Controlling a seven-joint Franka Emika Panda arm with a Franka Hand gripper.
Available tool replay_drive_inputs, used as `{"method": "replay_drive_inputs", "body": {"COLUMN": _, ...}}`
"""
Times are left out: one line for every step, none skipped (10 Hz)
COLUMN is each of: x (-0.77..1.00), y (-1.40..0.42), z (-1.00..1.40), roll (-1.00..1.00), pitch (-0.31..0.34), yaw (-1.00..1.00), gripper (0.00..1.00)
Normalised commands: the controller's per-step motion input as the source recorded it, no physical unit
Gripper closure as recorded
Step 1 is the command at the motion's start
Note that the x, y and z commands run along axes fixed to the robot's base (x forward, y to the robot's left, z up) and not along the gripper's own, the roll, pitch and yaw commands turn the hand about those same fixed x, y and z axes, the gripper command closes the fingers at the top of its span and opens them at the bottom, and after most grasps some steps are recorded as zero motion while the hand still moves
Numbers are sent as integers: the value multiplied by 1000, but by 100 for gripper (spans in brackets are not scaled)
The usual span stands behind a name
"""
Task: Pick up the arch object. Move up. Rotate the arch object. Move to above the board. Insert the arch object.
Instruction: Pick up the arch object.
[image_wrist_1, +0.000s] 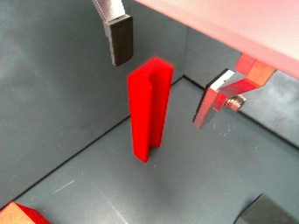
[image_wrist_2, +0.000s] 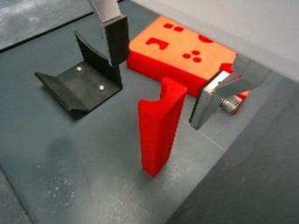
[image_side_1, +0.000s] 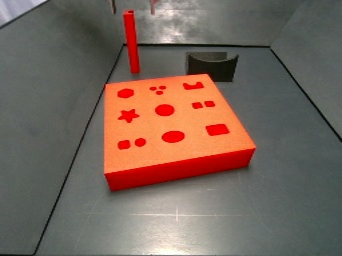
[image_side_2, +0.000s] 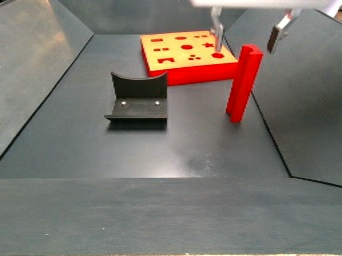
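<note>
A slim, bright red bar, the arch object (image_side_2: 243, 86), stands upright on its end on the dark grey floor, its long axis vertical. In a side view it rises alone beyond the far edge of the board (image_side_1: 174, 135), a thick orange-red slab with darker shaped holes in its top. The bar and the board are apart, not touching.

The gripper (image_wrist_2: 163, 72) hangs directly above the bar, its jaws spread wide apart and holding nothing. In both wrist views the top of the bar sits in the gap between the two fingers (image_wrist_1: 121, 39), just below their tips, touching neither. A straight descent would likely bring the fingers down on either side of the bar's upper part, so the pick-up looks not yet made.

A dark L-shaped fixture (image_side_2: 136, 98) stands on the floor to one side, clear of the bar.
</note>
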Motion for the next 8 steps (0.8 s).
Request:
{"method": "replay_drive_inputs", "body": {"x": 117, "y": 0, "z": -540, "roll": 0, "pitch": 146, "yaw": 0, "gripper": 0}}
{"method": "replay_drive_inputs", "body": {"x": 40, "y": 6, "z": -449, "roll": 0, "pitch": 124, "yaw": 0, "gripper": 0}}
{"method": "replay_drive_inputs", "body": {"x": 0, "y": 63, "z": -329, "roll": 0, "pitch": 66, "yaw": 0, "gripper": 0}}
{"method": "replay_drive_inputs", "body": {"x": -317, "y": 40, "z": -123, "roll": 20, "pitch": 0, "yaw": 109, "gripper": 0}}
{"method": "replay_drive_inputs", "body": {"x": -151, "y": 0, "z": 0, "roll": 0, "pitch": -10, "yaw": 243, "gripper": 0}}
{"method": "replay_drive_inputs", "body": {"x": -66, "y": 0, "z": 0, "roll": 0, "pitch": -6, "yaw": 0, "gripper": 0}}
{"method": "replay_drive_inputs", "body": {"x": 0, "y": 0, "z": 0, "roll": 0, "pitch": 0, "yaw": 0, "gripper": 0}}
{"method": "replay_drive_inputs", "body": {"x": 0, "y": 0, "z": 0, "roll": 0, "pitch": 0, "yaw": 0, "gripper": 100}}
